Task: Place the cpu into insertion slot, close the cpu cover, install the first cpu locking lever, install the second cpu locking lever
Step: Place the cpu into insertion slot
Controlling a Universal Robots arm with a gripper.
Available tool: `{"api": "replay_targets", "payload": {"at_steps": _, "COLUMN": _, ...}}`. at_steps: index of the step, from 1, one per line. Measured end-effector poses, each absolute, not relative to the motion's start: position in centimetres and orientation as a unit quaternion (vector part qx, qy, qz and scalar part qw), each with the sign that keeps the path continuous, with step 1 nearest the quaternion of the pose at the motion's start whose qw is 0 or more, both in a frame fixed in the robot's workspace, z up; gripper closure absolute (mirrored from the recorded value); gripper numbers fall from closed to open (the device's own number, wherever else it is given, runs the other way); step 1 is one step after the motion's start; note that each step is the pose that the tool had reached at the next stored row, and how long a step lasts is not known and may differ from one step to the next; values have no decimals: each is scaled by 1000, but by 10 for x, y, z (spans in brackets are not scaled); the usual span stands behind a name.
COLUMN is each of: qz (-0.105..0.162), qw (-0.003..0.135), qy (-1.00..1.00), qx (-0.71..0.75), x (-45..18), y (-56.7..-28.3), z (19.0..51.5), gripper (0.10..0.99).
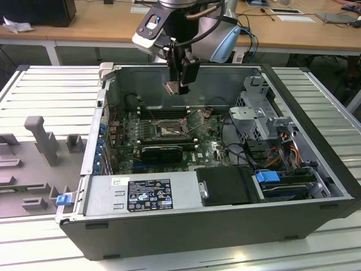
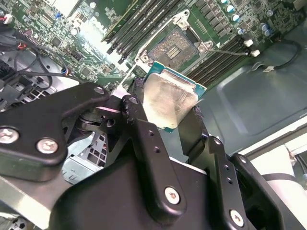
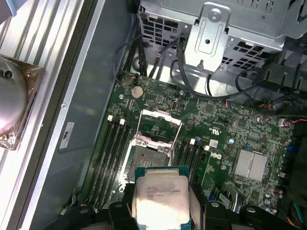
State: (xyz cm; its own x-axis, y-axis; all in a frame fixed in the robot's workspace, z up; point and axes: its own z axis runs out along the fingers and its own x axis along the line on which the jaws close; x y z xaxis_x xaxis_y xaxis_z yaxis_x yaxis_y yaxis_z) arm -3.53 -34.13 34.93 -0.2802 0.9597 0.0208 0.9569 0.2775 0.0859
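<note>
An open computer case (image 1: 197, 231) lies on a slatted metal table (image 1: 51, 90); inside are a green circuit board (image 1: 211, 149), cables and a power supply (image 1: 149, 195) with a printed label. The claw (image 1: 177, 86) is clenched on two opposite edges of the cpu (image 3: 160, 199), holding it in the air above the insertion slot (image 3: 146, 158). The cpu is a thin square with a pale silver lid, a green rim and dark print too small to read.

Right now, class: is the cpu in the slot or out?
Out. The pincer holds the cpu in the air; the slot sits bare.
</note>
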Motion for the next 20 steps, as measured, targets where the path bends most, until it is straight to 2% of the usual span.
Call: {"api": "replay_targets", "payload": {"at_steps": 20, "qz": 39, "qw": 20, "qy": 767, "qx": 640, "x": -35, "y": -341, "z": 345, "gripper": 557}}
